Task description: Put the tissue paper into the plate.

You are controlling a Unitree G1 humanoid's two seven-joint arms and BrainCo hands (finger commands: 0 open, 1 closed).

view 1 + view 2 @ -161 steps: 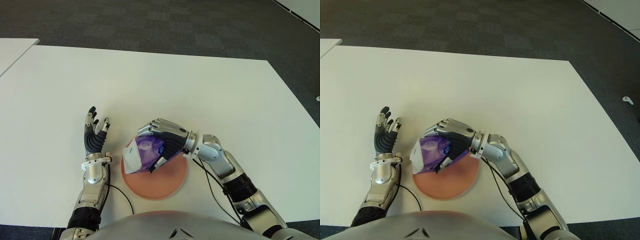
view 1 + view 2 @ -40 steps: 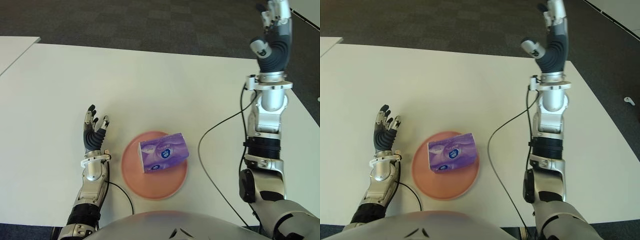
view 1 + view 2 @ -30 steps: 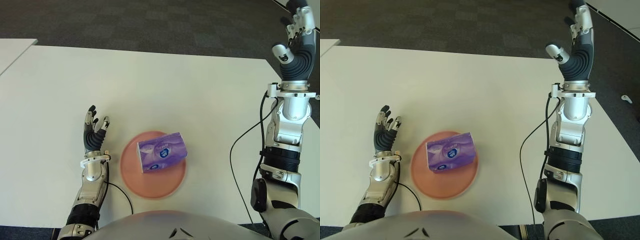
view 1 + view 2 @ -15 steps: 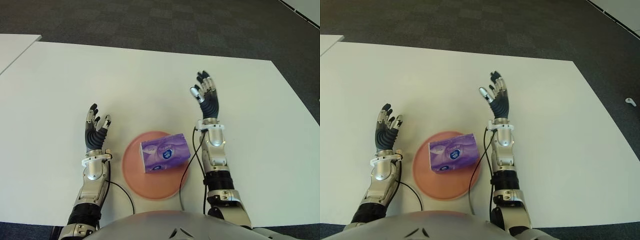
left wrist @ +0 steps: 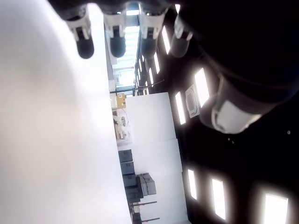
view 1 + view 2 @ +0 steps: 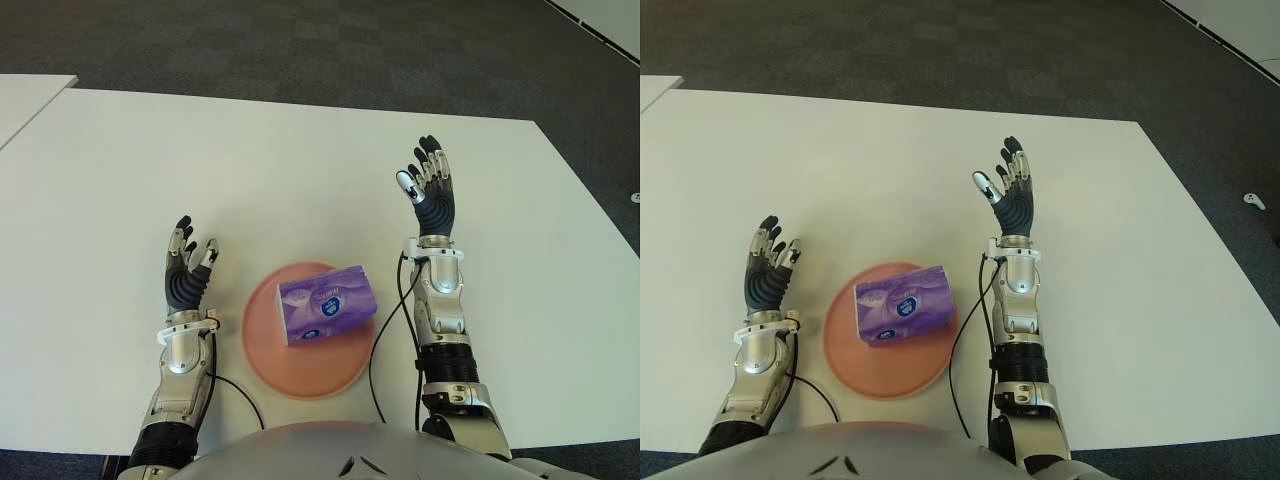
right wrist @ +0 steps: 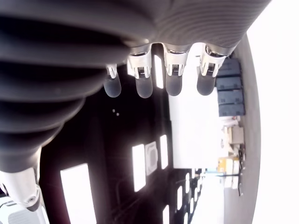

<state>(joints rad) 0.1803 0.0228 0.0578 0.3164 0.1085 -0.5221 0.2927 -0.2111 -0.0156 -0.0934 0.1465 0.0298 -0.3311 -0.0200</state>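
Note:
A purple tissue pack [image 6: 326, 303] lies inside the round pink plate [image 6: 290, 366] near the table's front edge. My right hand [image 6: 430, 186] stands upright to the right of the plate, fingers spread and holding nothing. My left hand [image 6: 186, 272] is raised to the left of the plate, fingers also spread and empty. Both wrist views look past straight fingers [image 7: 174, 80] at the ceiling, with nothing in either palm.
The white table [image 6: 280, 170] stretches far back and to both sides. A second white table's corner [image 6: 25, 95] shows at the far left. Dark carpet [image 6: 300, 40] lies beyond. Cables [image 6: 385, 330] hang beside my right forearm, close to the plate's right rim.
The tissue pack left my right hand and now lies on the plate. My right arm swung high to the right, then came back beside the plate, palm upright. The left hand hardly moved.

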